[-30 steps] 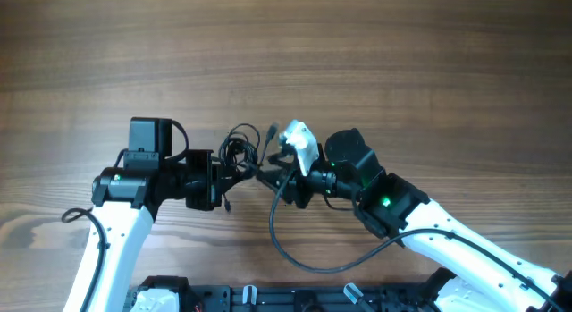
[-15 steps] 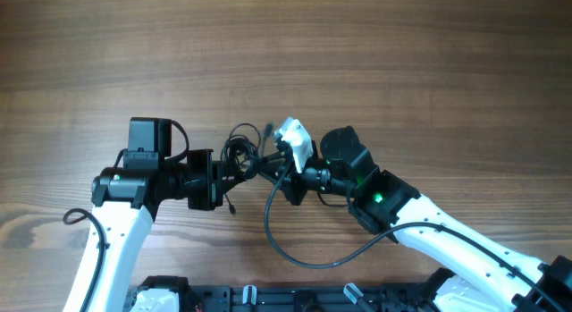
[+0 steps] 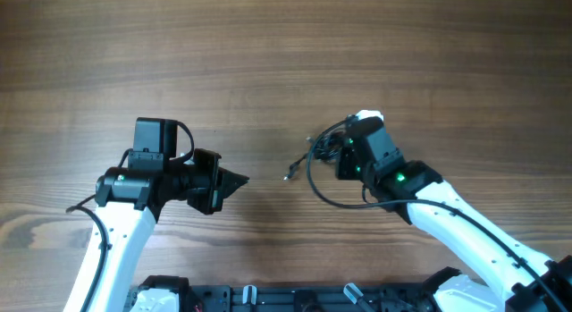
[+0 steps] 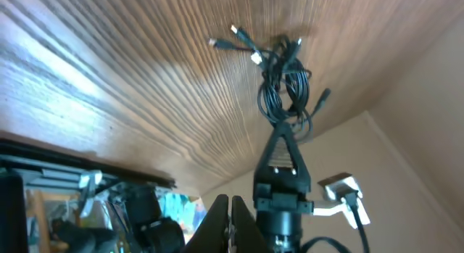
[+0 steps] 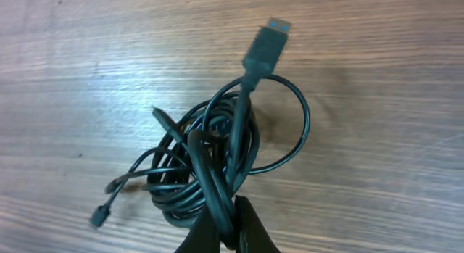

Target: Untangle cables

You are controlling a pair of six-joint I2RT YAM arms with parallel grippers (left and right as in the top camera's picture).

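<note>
One dark bunch of cables (image 3: 310, 153) sits right of the middle of the wooden table (image 3: 286, 62), at the tip of the right gripper (image 3: 331, 156), whose fingers are pressed together on it. In the right wrist view the fingers (image 5: 243, 227) pinch the near edge of the coil, and the cables (image 5: 217, 155) spread away from them in several overlapping loops. A flat plug (image 5: 269, 37) points to the far side, and two thin ends with small plugs (image 5: 98, 217) trail off to the left. Whether the bunch rests on the wood or hangs just above it cannot be told. The left gripper (image 3: 238, 179) is well apart from the bunch, to its left, pointing toward it. Its fingers are closed to a point with nothing between them. From the left wrist, the cables (image 4: 284, 83) show beyond that closed tip (image 4: 229, 213).
</note>
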